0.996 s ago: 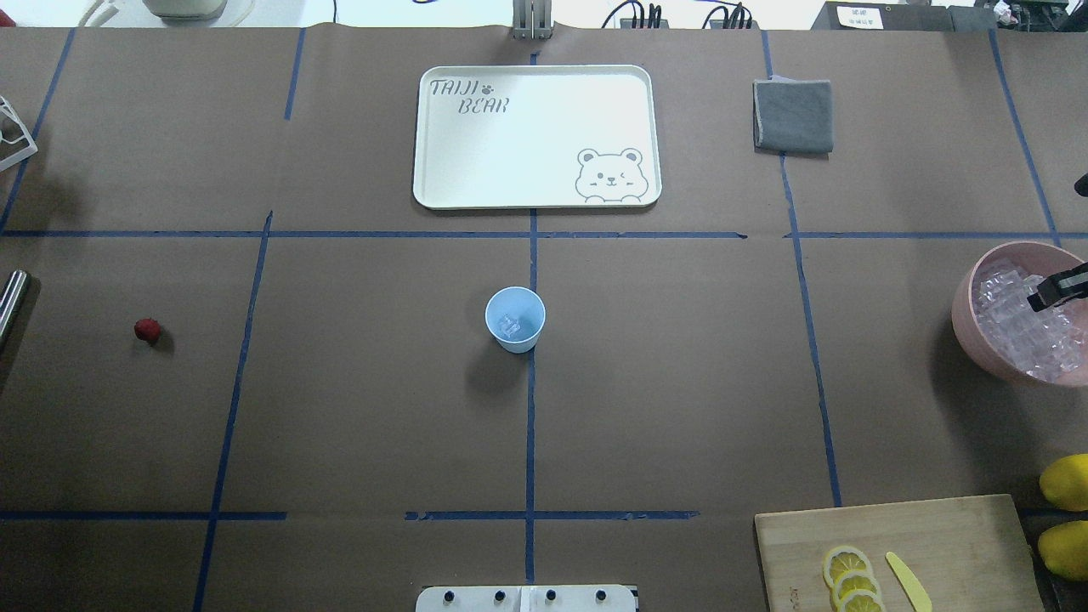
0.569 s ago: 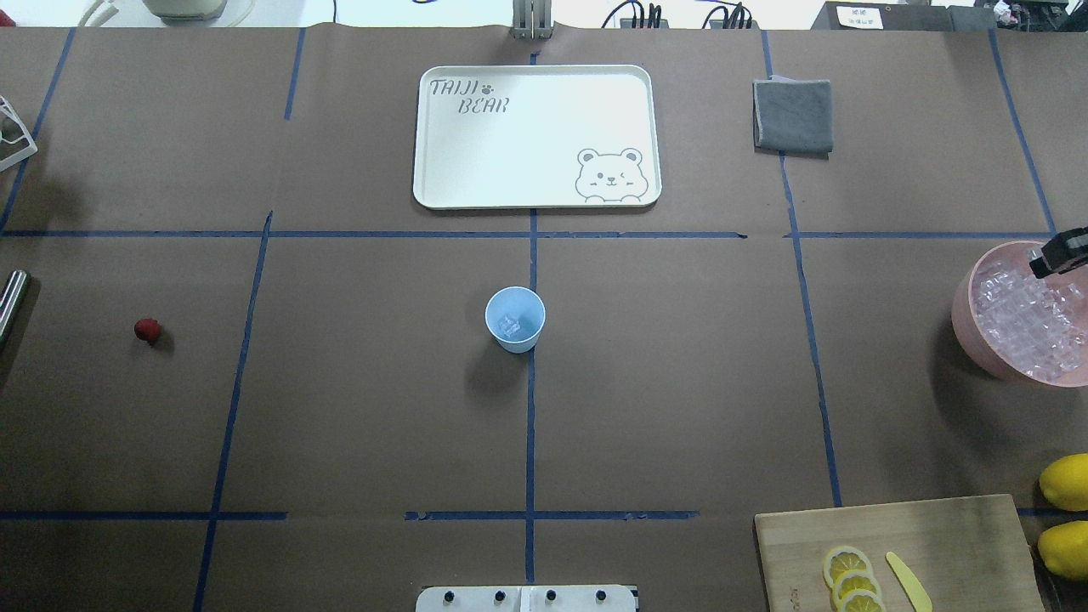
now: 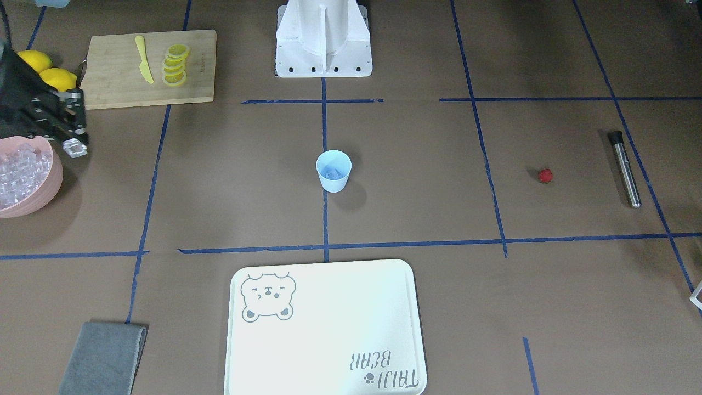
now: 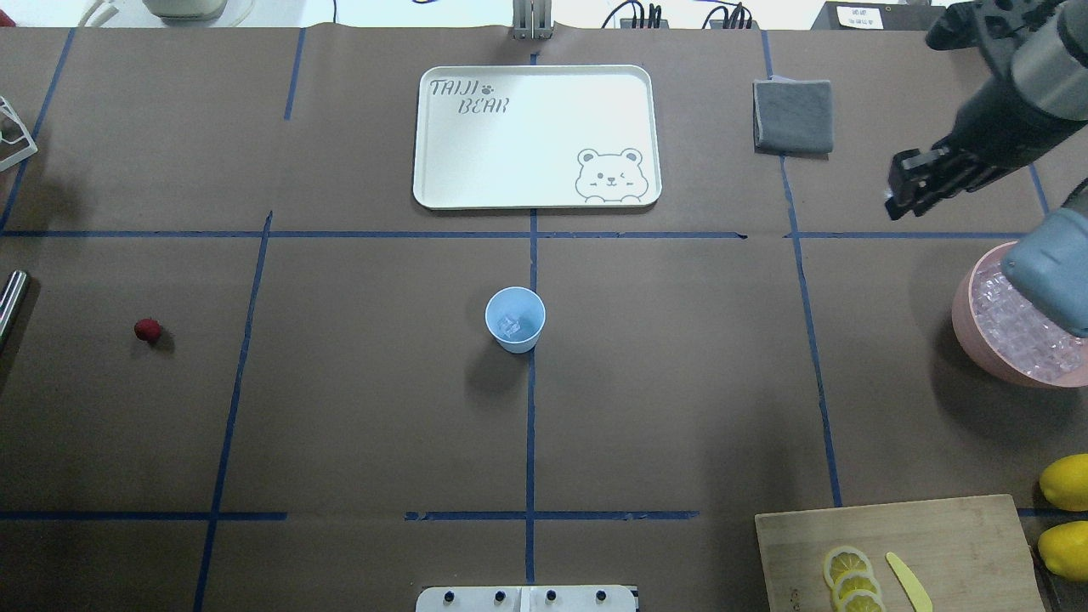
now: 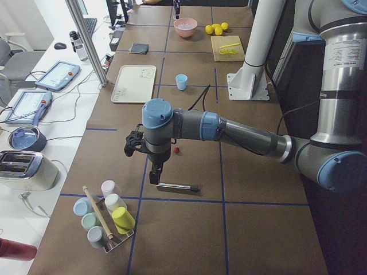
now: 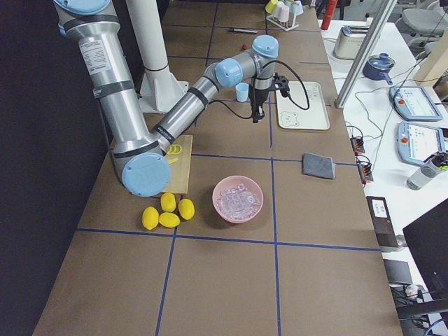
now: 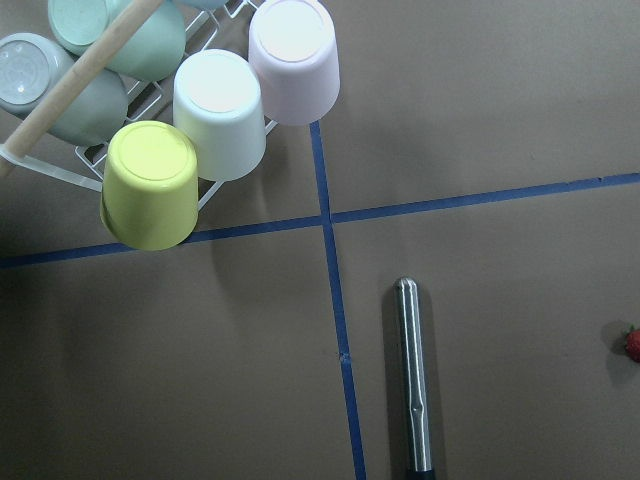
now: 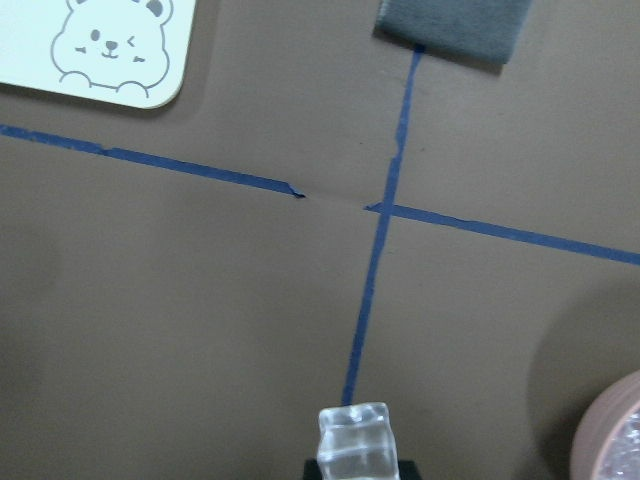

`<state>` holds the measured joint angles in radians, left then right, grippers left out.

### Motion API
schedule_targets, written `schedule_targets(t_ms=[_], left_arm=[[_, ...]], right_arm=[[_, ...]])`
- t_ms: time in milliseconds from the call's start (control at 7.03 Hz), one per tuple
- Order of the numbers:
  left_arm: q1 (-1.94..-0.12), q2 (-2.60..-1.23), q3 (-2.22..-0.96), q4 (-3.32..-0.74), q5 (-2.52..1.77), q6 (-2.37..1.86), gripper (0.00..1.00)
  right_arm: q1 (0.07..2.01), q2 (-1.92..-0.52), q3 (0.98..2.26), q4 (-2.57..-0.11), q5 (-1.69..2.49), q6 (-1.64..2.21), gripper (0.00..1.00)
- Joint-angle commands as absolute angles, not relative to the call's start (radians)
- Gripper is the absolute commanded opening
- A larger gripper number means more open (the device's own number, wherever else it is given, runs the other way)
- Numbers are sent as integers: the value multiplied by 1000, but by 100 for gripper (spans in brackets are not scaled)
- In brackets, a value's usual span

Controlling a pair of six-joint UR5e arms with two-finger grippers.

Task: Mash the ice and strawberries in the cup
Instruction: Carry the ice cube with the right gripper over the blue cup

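Note:
The light blue cup (image 4: pixel 515 319) stands upright at the table's centre with one ice cube (image 4: pixel 510 325) inside. The strawberry (image 4: pixel 147 330) lies far to the left, also in the left wrist view (image 7: pixel 633 343). My right gripper (image 4: pixel 894 204) hangs in the air to the left of and beyond the pink bowl (image 4: pixel 965 314) of ice. It is shut on an ice cube (image 3: pixel 75 148), which sticks out between the fingertips in the right wrist view (image 8: pixel 352 445). My left gripper (image 5: pixel 155 175) hovers over a steel muddler (image 7: pixel 413 385). I cannot tell whether it is open or shut.
A white bear tray (image 4: pixel 535 72) and a folded grey cloth (image 4: pixel 792 115) lie at the far side. A cutting board (image 4: pixel 935 535) with lemon slices and a yellow knife, plus whole lemons (image 4: pixel 1067 482), sit near right. A rack of upturned cups (image 7: pixel 150 185) stands far left.
My right gripper has risen out of the pink bowl with an ice cube and moved away from the bowl, toward the table's far side and centre. Cup and strawberry have not moved.

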<state>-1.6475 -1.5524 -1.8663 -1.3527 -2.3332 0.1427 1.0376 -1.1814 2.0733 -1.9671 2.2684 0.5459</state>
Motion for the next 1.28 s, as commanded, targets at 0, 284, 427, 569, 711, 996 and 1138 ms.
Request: schedule_targets(t_ms=[0,284,427,569,711,996,1138], left_arm=[[-1647,-1552,-1867,-1351,-2333,143,100],[-1647,-1554,-1865,-1351,-2332,143,100],[-1646,-1554,-1865,-1351,-2332,143,100],[-1646,-1554,-1865,-1350,-2332,143,100],[-1646,-1554,-1864,-1350,-2332,143,100],[-1646,-1554,-1862,-1350,-2332,143,100],[-1646,-1554,-1861,-1351,-2332,143,100]], right_arm=[[834,-992,2030,-1987,2191,852,0],[638,-834,1920,-1977,2021,1074,0],[574,-751,1811,-1962,1973,1141,0],[543,-726,1708,-1827,1924,1199,0],[531,-686,1621,-1780,1910,1228,0],[506,-640,1562,-1779,1892,1242,0],[486,-640,1549,-1778,1872,1244,0]])
